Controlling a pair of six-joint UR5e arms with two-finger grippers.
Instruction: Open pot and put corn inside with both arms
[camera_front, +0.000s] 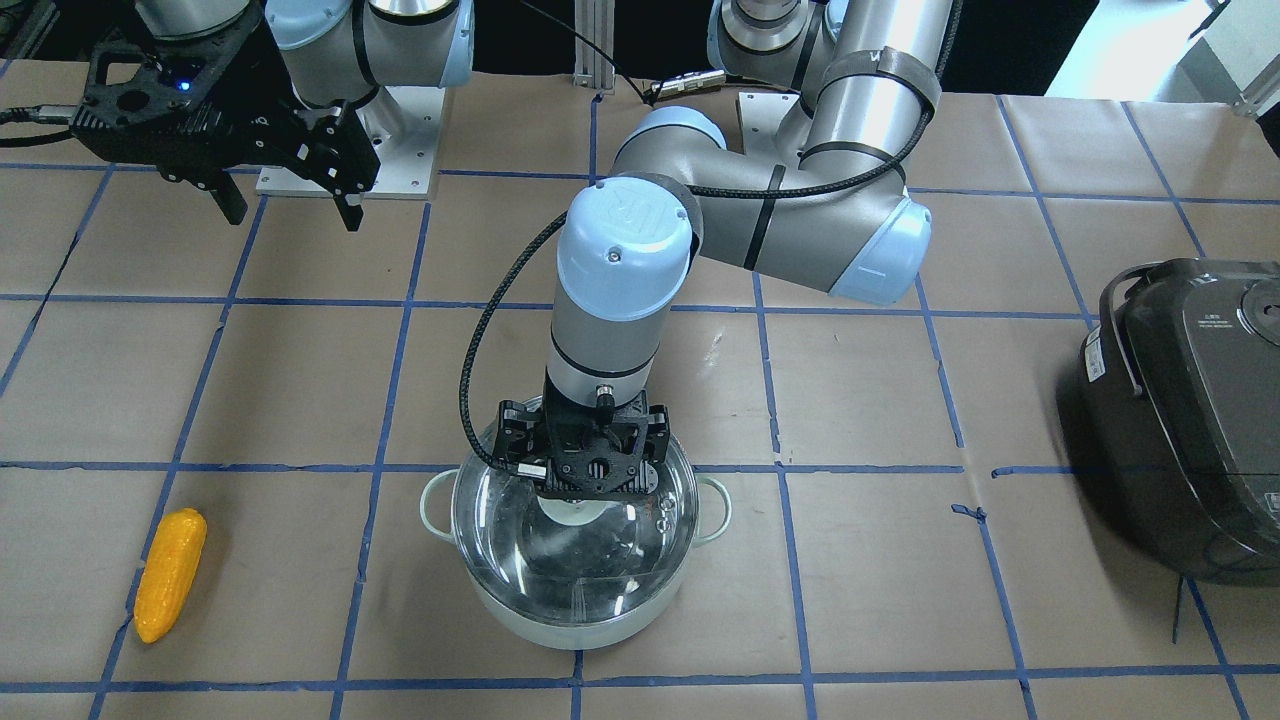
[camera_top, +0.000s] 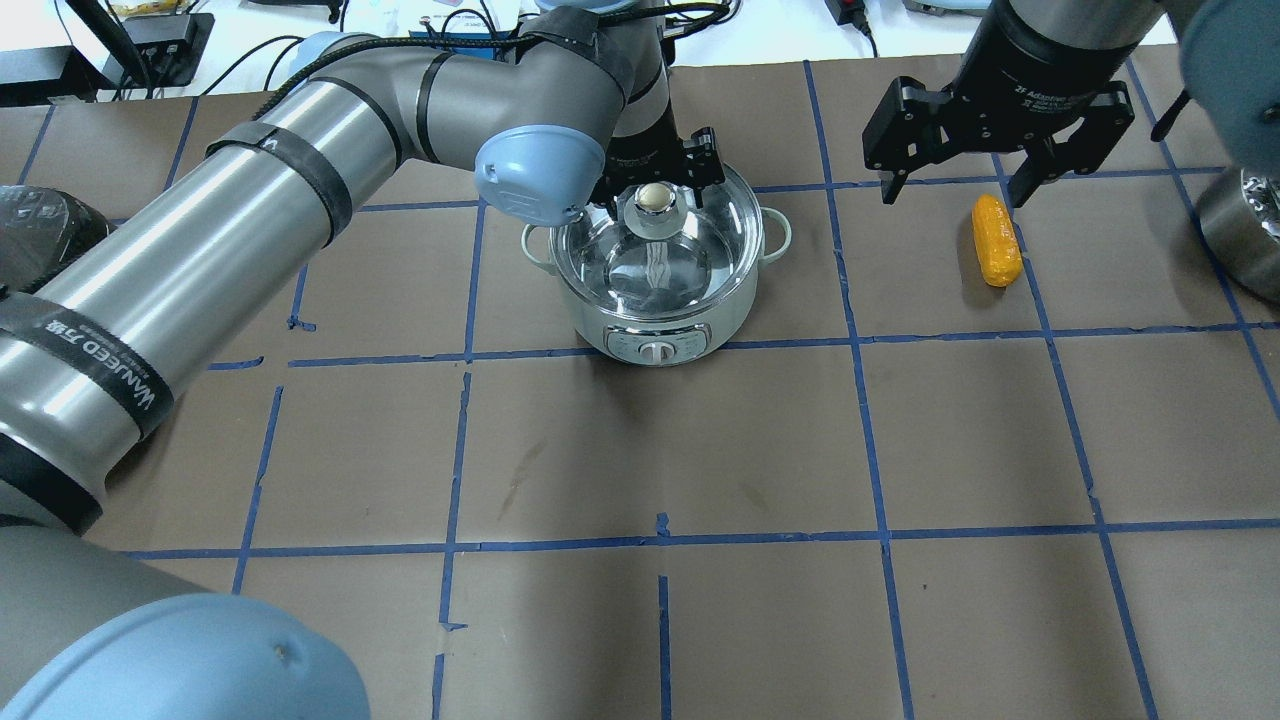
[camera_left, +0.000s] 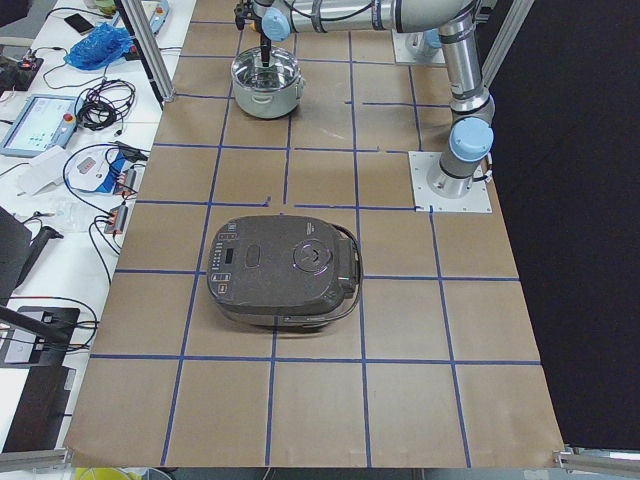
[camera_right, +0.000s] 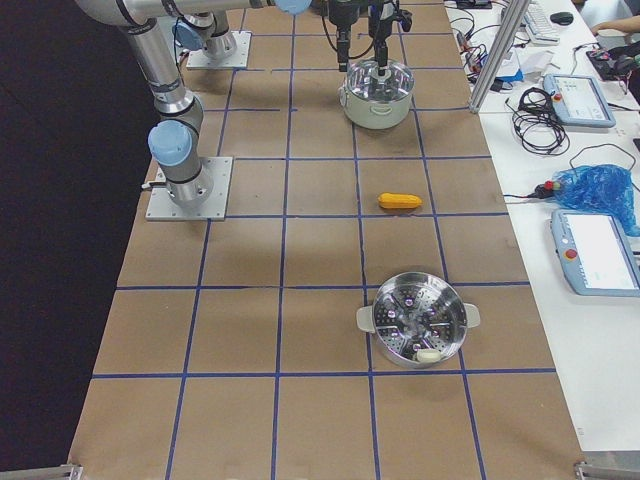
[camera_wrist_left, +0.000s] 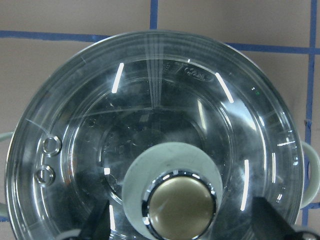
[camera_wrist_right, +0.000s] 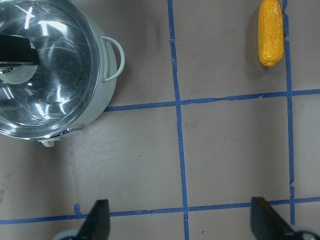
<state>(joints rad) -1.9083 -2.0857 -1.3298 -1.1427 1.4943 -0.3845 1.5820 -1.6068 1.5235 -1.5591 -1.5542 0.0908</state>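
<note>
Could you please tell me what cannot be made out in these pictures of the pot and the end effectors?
Front-facing view: the left end effector covers most of the lid knob.
Left wrist view: the fingertips at the bottom edge are dark and blurred, so their details cannot be seen.
Overhead view: the left arm hides part of the rice cooker.
Exterior right view: the pale piece in the steamer basket is too small to identify.

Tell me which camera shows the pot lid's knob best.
The left wrist-mounted view: the knob sits large and sharp, seen from above. The overhead view shows it small; in the front-facing view the left arm covers it; elsewhere it is tiny or hidden.
</note>
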